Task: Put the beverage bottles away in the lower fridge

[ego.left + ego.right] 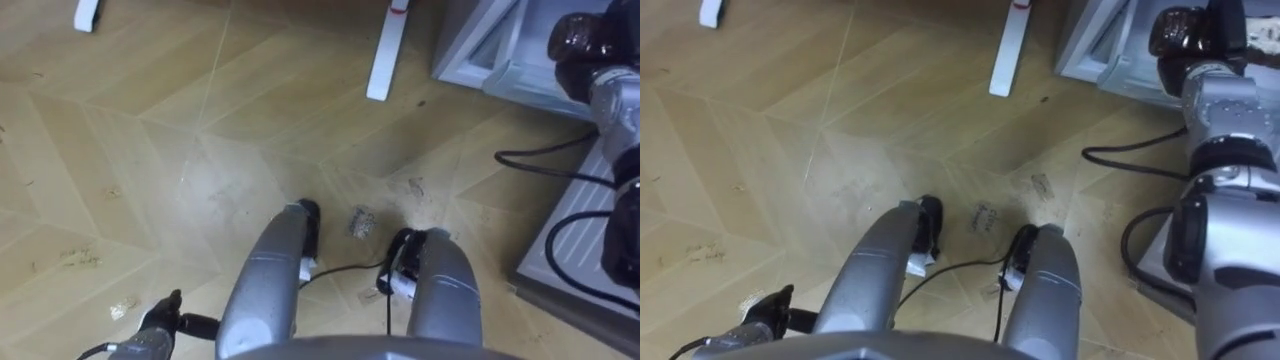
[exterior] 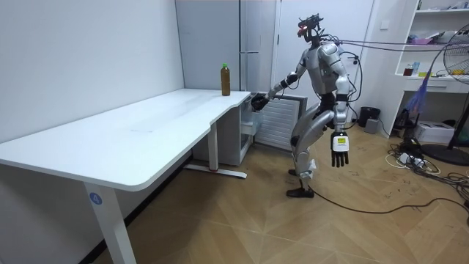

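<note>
A bottle of brown drink [image 2: 225,79] stands upright on the far corner of the white table [image 2: 132,139], beside the tall grey fridge [image 2: 253,44]. I stand on the wooden floor in front of the fridge, both feet down. My right arm reaches out to the fridge's low open compartment [image 1: 480,55]. My dark right hand [image 1: 583,42] is at the compartment's opening, and whether it grips anything is hidden. Beside my thigh hangs my left hand [image 2: 338,147], its fingers straight and holding nothing.
The table's white foot [image 1: 385,55] lies on the floor just ahead of me. A white ribbed panel [image 2: 275,121] leans by the fridge at my right. Cables and a fan [image 2: 454,95] stand behind me, by white shelves [image 2: 432,44].
</note>
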